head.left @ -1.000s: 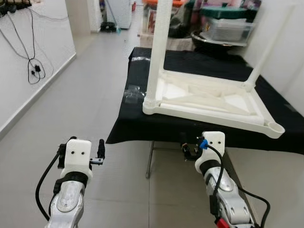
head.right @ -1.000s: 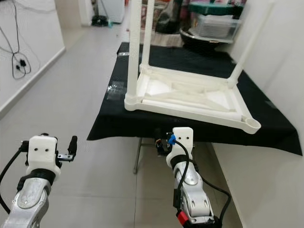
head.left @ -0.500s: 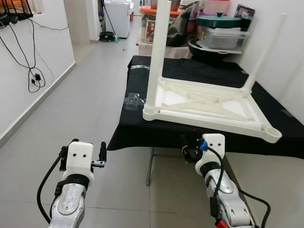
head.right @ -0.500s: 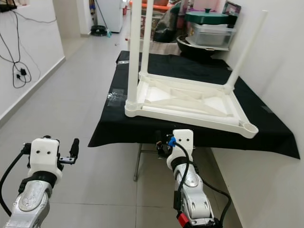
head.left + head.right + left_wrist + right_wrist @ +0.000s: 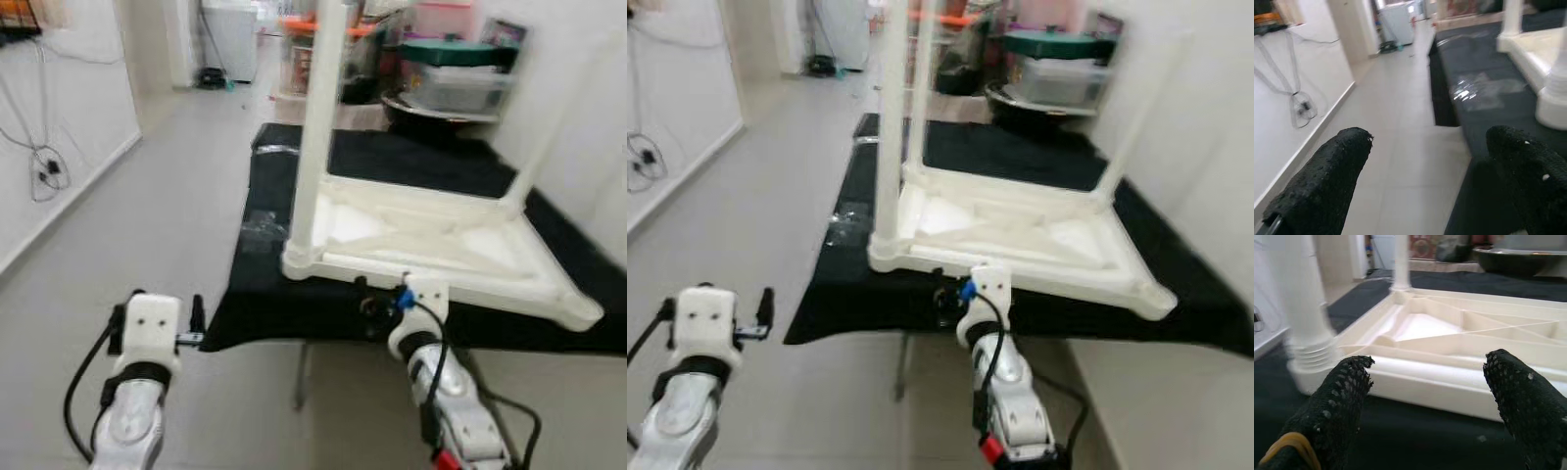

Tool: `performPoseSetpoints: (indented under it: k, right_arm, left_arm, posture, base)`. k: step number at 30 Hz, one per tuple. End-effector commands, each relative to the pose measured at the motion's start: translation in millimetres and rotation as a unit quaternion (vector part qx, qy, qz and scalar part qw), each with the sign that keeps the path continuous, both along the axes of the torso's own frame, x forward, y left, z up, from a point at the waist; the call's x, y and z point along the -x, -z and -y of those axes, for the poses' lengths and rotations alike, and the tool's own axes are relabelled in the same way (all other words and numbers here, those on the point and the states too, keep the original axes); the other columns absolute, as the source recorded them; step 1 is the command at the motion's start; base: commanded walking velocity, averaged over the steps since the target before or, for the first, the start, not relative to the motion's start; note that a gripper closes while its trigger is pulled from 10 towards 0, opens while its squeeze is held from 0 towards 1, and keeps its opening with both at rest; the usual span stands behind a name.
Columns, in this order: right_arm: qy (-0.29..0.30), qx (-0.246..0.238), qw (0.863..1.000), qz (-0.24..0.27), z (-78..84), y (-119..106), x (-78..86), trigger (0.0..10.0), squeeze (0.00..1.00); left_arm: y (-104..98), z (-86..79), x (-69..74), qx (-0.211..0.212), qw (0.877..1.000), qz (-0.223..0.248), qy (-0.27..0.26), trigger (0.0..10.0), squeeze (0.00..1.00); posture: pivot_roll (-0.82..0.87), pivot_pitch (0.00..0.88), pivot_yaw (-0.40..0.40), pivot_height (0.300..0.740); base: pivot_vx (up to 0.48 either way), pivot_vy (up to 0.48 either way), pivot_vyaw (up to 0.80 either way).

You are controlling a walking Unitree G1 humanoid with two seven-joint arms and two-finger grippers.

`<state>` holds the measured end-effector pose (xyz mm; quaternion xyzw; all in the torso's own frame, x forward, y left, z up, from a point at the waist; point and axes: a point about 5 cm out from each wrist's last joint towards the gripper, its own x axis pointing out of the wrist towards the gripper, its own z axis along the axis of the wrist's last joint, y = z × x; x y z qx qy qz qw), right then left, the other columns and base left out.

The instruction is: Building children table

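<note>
A white children's table (image 5: 431, 245) lies upside down on a black-clothed table (image 5: 255, 318). Its near-left leg (image 5: 312, 147) and far-right leg (image 5: 549, 127) stand upright, and a third leg (image 5: 923, 88) rises at the far left. The near-right corner socket (image 5: 583, 313) holds no leg. My right gripper (image 5: 1430, 362) is open and points at the frame's near edge (image 5: 1449, 382), level with it and a little short of it. My left gripper (image 5: 1430, 142) is open and holds nothing. It hovers over the floor, left of the cloth's front corner.
Clear tape is stuck on the cloth left of the frame. Lidded tubs and a dark pot (image 5: 456, 83) crowd the back. A white wall runs close on the right. Cables (image 5: 44, 171) hang on the left wall beside the tiled floor (image 5: 167, 206).
The whole view has moved closer to the table and is blurred. The right gripper now sits up at the cloth's front edge, just before the white frame.
</note>
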<state>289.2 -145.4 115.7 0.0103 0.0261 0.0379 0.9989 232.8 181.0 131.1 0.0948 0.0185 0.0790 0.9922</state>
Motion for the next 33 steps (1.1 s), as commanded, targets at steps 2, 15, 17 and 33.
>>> performPoseSetpoints:
  k: [2, 15, 17, 33]
  right_arm:
    - [0.020, 0.002, 1.000, 0.001, 10.8, 0, 0.4, 10.0, 0.00]
    - [0.026, 0.001, 1.000, 0.006, 11.9, -2, -1.9, 10.0, 0.00]
    - [0.028, 0.002, 1.000, 0.006, 12.4, -2, -2.0, 10.0, 0.00]
    - [0.000, -0.032, 0.999, -0.016, 31.6, -3, -17.2, 10.0, 0.00]
  left_arm:
    - [0, 6.2, -0.5, 0.000, 1.000, 0.002, 0.011, 10.0, 0.00]
    - [0, 4.7, -0.8, 0.008, 1.000, 0.000, 0.003, 10.0, 0.00]
    - [0, 4.9, -0.7, 0.009, 1.000, -0.001, 0.003, 10.0, 0.00]
    - [4, 8.5, 1.5, 0.018, 1.000, -0.013, 0.012, 10.0, 0.00]
  posture:
    - [0.11, 0.000, -0.099, 0.740]
    - [0.11, 0.000, -0.099, 0.740]
    - [0.11, 0.000, -0.099, 0.740]
    - [0.10, 0.000, -0.096, 0.740]
  base:
    - [0.300, 0.000, 0.00]
    - [0.182, 0.000, 0.00]
    - [0.000, 0.000, 0.00]
    - [0.000, 0.000, 0.00]
